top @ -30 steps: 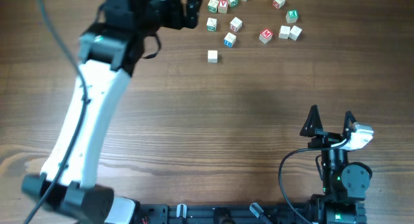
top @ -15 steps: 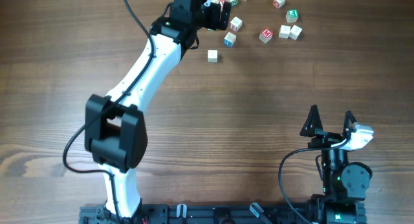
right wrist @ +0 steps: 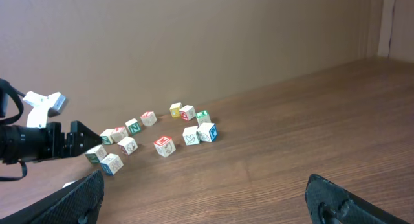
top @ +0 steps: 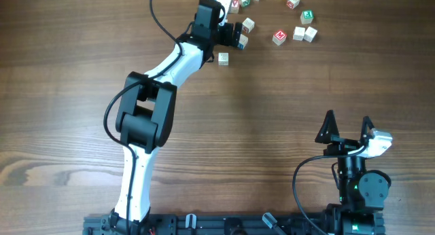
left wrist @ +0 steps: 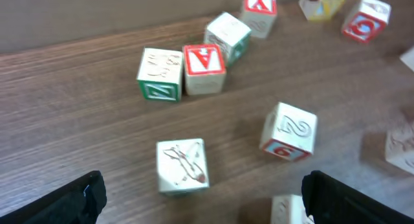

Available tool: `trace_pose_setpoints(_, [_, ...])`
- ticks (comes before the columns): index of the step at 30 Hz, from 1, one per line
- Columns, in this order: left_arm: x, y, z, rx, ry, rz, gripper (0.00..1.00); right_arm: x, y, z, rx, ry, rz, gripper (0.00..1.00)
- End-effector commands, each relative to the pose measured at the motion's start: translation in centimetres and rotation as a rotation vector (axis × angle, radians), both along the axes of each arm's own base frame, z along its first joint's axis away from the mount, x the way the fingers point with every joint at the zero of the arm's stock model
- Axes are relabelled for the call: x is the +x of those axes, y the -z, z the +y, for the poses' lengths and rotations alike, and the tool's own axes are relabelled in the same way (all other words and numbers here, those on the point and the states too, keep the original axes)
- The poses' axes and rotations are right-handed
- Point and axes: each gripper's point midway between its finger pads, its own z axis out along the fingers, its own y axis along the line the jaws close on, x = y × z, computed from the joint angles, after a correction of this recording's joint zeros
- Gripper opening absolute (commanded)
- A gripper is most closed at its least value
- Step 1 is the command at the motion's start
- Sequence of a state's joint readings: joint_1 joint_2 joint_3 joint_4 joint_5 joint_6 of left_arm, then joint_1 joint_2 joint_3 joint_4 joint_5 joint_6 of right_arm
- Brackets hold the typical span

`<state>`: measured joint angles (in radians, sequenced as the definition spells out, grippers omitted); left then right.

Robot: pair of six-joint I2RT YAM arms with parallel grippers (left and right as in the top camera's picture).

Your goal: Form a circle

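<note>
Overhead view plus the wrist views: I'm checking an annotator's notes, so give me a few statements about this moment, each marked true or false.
1. The left gripper is open, at the letter cubes. True.
2. The right gripper holds a cube. False: it is open and empty, far from the cubes.
3. In the left wrist view, the red A cube touches a green-lettered cube. True.
4. The cubes form a full ring. False: they lie scattered, and one lone cube sits apart.
</note>
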<state>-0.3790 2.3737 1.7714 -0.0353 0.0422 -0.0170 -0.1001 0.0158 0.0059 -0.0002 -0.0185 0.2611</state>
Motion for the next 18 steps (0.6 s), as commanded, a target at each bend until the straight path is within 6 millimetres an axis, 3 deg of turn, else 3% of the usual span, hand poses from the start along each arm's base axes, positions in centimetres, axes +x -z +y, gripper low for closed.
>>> trace_pose_setpoints(1, [0.7, 2.4, 1.0, -0.01, -0.034, 0.025, 1.0, 0.0, -0.2, 0.0, 0.003, -0.001, -0.008, 1.0])
trace_pose_setpoints(9, [1.7, 3.6, 0.6, -0.03, -0.031, -0.019, 0.99, 0.0, -0.2, 0.0, 0.003, -0.001, -0.008, 1.0])
trace_pose_setpoints(14, [1.6, 5.1, 0.6, -0.025, -0.031, -0.007, 0.8, 0.0, -0.2, 0.0, 0.003, -0.001, -0.008, 1.0])
trace_pose_setpoints(18, [2.0, 4.4, 0.4, -0.037, -0.031, -0.038, 0.65, 0.0, -0.2, 0.0, 0.003, -0.001, -0.008, 1.0])
